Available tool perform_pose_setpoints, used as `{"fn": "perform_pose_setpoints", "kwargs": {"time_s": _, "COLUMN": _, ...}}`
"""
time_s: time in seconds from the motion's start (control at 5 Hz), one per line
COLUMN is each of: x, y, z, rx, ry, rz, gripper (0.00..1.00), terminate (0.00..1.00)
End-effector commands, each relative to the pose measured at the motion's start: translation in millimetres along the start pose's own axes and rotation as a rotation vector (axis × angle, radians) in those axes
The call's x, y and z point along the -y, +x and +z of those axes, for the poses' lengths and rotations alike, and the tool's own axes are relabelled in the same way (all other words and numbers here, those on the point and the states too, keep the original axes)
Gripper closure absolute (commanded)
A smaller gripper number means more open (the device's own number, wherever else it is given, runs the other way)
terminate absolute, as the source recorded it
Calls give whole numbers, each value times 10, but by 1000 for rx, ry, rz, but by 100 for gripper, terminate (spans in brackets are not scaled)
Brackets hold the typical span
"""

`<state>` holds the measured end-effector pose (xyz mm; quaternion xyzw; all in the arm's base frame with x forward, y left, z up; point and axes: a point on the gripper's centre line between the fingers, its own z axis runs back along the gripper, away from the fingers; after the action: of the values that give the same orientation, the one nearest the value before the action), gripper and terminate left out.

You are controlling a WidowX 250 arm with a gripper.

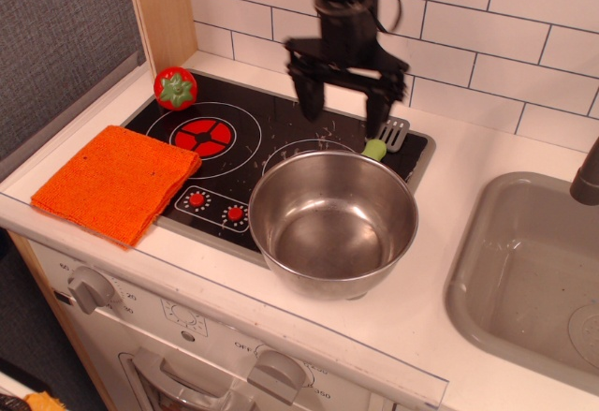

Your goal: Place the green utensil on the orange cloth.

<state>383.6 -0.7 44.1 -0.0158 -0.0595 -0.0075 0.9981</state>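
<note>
The green utensil (383,141) lies at the back right of the black stovetop, just behind the steel bowl. Its grey slotted head points to the wall and its light-green handle end shows at the bowl's rim. My gripper (343,113) hangs open above the stovetop, its right finger just left of the utensil's head. Its jaws are wide apart and hold nothing. The orange cloth (116,181) lies flat at the stove's front left corner, far left of the gripper.
A steel bowl (333,221) sits on the front right burner. A red tomato toy (175,87) stands at the back left. A grey sink (533,272) is at the right. A wooden panel and tiled wall bound the back.
</note>
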Motion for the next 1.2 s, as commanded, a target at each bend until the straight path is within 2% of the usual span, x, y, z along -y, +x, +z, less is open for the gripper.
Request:
{"fn": "perform_pose_setpoints", "kwargs": {"time_s": 0.0, "x": 331, "y": 62, "z": -336, "rx": -57, "ry": 8, "rz": -89, "gripper": 0, "terminate": 0}}
{"fn": "perform_pose_setpoints", "kwargs": {"time_s": 0.2, "x": 324, "y": -16, "z": -435, "rx": -85, "ry": 25, "rz": -79, "gripper": 100, "terminate": 0}}
{"fn": "perform_pose_setpoints", "kwargs": {"time_s": 0.6, "x": 158, "y": -113, "z": -318, "rx": -86, "ry": 31, "rz": -36, "gripper": 100, "terminate": 0}}
{"fn": "perform_pose_setpoints", "kwargs": {"time_s": 0.8, "x": 163, "y": -140, "z": -208, "rx": -75, "ry": 11, "rz": -18, "gripper": 100, "terminate": 0}}
{"fn": "perform_pose_setpoints", "kwargs": {"time_s": 1.0, "x": 181, "y": -40, "z": 24, "rx": -32, "ry": 15, "rz": -21, "gripper": 100, "terminate": 0}}
